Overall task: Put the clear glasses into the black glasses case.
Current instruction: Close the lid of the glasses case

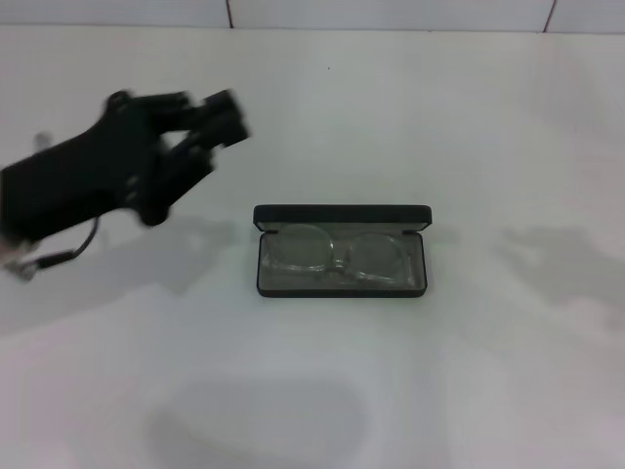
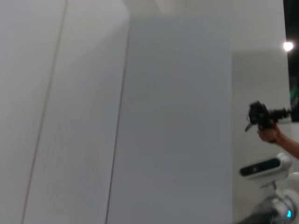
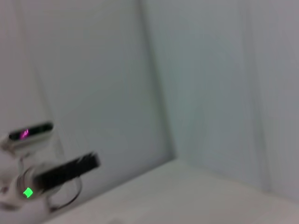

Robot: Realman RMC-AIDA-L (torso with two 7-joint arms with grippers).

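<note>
The black glasses case [image 1: 342, 214] lies open in the middle of the white table [image 1: 488, 371], its lid standing up along the far side. The clear glasses [image 1: 337, 252] rest inside on the grey lining, lenses side by side. My left gripper [image 1: 210, 132] hangs in the air up and to the left of the case, well apart from it, nearly shut. The right arm does not show in the head view, and its wrist view shows walls, part of the table and the other arm.
White tiled wall runs behind the table's far edge. The left wrist view faces pale wall panels, with a person's hand [image 2: 275, 135] holding a black device at the far side and a white camera unit [image 2: 261, 167] below it.
</note>
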